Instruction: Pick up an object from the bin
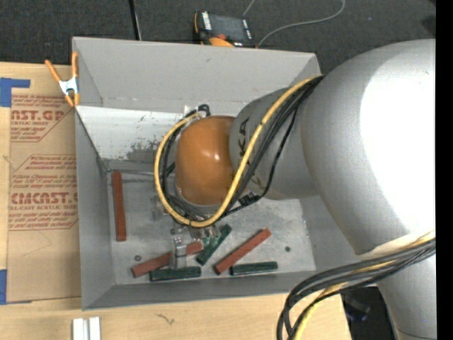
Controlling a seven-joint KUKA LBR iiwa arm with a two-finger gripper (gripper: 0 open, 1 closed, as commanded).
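My gripper [184, 249] pokes out below the orange wrist cover, low in the bin's front middle. It sits just above a red-brown stick [151, 265] and a dark green stick [175, 275], which lie side by side near the front wall. Another dark green stick [214, 244] lies tilted directly to the gripper's right, close to it. Whether anything is between the gripper's tips is hidden.
A longer red-brown stick [243, 251] lies slanted further right, with a dark green stick [253, 267] flat below it. One red-brown stick [119, 205] lies lengthwise along the left wall. The arm and its cables cover the bin's middle and right.
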